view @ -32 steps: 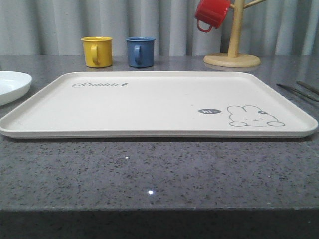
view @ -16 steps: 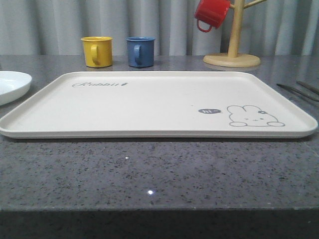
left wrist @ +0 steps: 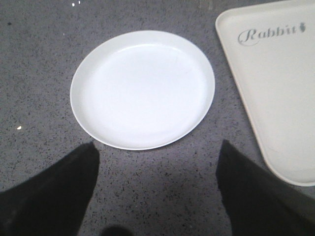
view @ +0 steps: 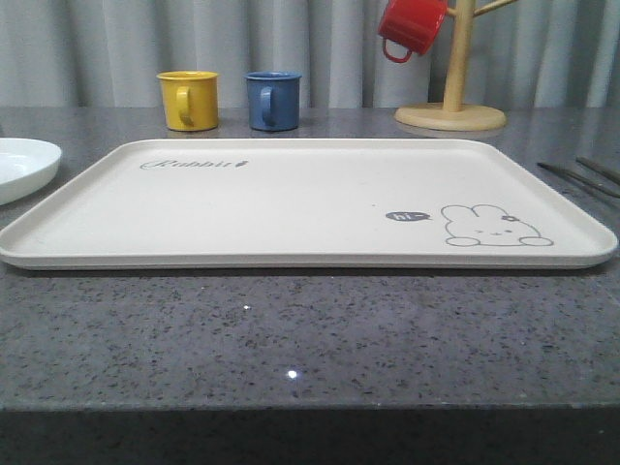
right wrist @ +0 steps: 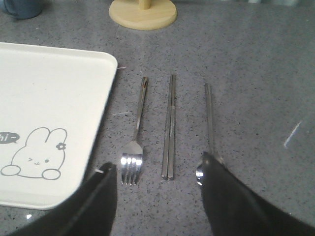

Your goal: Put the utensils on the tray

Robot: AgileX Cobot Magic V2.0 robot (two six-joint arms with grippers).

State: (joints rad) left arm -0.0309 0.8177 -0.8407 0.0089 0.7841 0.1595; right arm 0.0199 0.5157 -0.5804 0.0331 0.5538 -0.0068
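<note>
The cream tray [view: 291,203] with a rabbit drawing lies empty across the middle of the grey table. A round white plate [left wrist: 142,88] rests on the table left of the tray [left wrist: 275,88]; my left gripper [left wrist: 157,167] hangs open just short of it, holding nothing. Right of the tray [right wrist: 44,113], a silver fork [right wrist: 135,132], a pair of chopsticks [right wrist: 170,128] and a spoon [right wrist: 209,118] lie side by side. My right gripper [right wrist: 160,179] is open above their near ends, one finger covering most of the spoon's bowl.
A yellow mug [view: 189,100] and a blue mug [view: 272,100] stand behind the tray. A wooden mug stand [view: 451,114] with a red mug [view: 412,27] hanging on it is at the back right. Its round base [right wrist: 142,12] lies beyond the utensils.
</note>
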